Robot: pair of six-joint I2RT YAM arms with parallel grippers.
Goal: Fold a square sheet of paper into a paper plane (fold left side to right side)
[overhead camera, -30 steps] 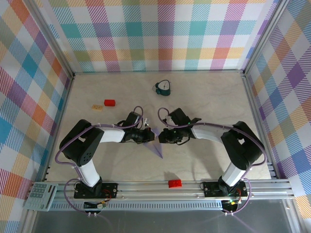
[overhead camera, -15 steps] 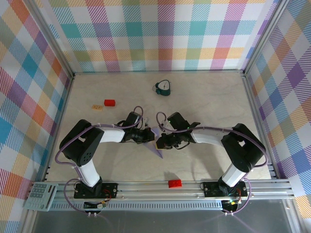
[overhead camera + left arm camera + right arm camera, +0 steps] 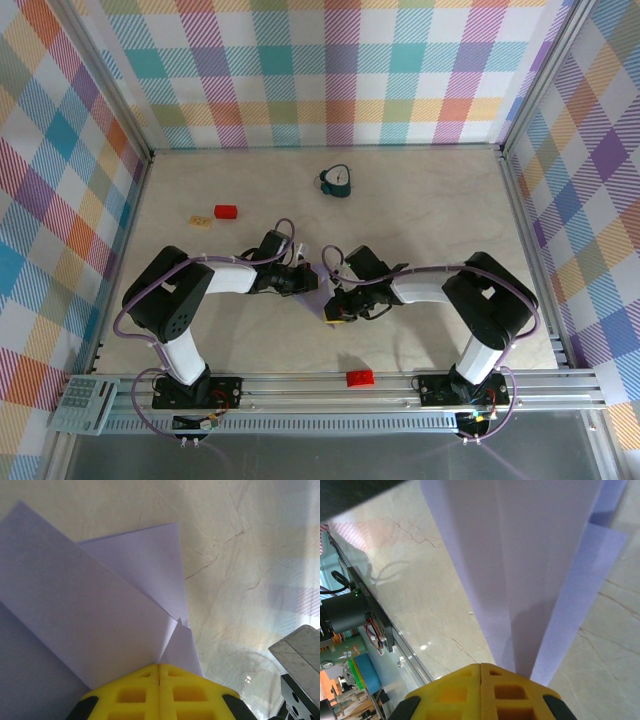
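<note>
The left gripper (image 3: 303, 281) clamps the paper plane (image 3: 322, 290) on its left side, the right gripper (image 3: 337, 308) presses along the fold towards its near end, and its long axis runs far-to-near between them.

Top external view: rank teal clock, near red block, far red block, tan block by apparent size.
1. Teal clock, largest.
2. Near red block and far red block: look about alike, so not ranked.
3. Tan block, smallest.

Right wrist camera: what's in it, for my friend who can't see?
Folded lavender paper stretches up from the shut yellow right gripper at the bottom edge. A pale marbled table shows behind it.
</note>
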